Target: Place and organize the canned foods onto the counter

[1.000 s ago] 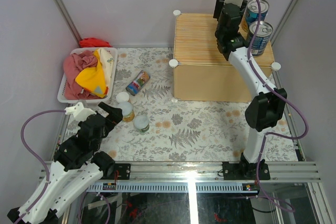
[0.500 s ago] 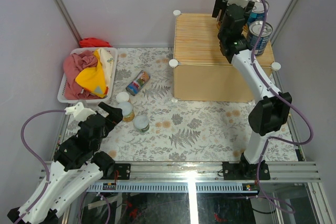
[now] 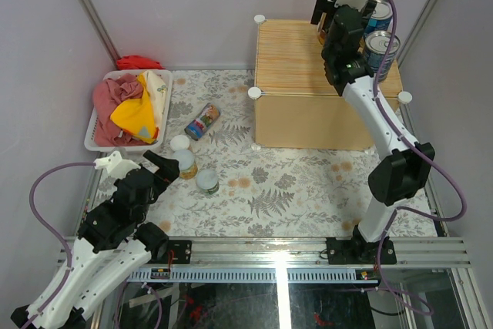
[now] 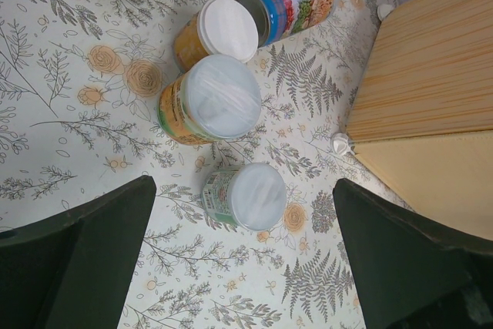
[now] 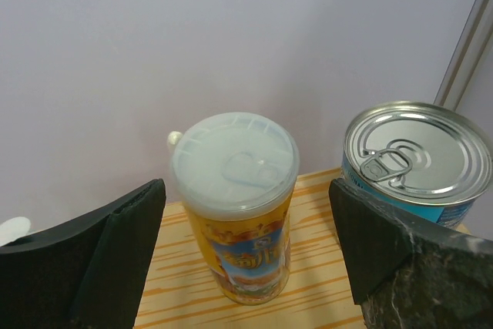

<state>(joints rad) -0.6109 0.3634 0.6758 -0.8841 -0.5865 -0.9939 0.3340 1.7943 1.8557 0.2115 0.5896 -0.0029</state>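
Note:
On the counter (image 3: pixel 296 59) a yellow jar (image 5: pixel 239 206) with a pale lid stands upright near the back. My right gripper (image 5: pixel 246 217) is open around it, with a gap on each side. Two blue-labelled tins (image 3: pixel 383 42) (image 3: pixel 379 11) stand at the counter's right end; one tin (image 5: pixel 420 156) shows beside my right finger. My left gripper (image 4: pixel 243 267) hangs open above the floral mat. Below it are a short pale-lidded can (image 4: pixel 246 196), two orange-yellow jars (image 4: pixel 209 99) (image 4: pixel 223 28) and a slim multicoloured can (image 4: pixel 293 5) lying on its side.
A white basket (image 3: pixel 166 105) holding red and yellow cloths sits at the left of the mat. A red cloth (image 3: pixel 139 62) lies behind it against the wall. The counter's corner with a white knob (image 4: pixel 341 142) is close to the right of the floor cans.
My right gripper has opened, let go of the yellow jar on the counter, and risen towards the front. The left arm has stayed still.

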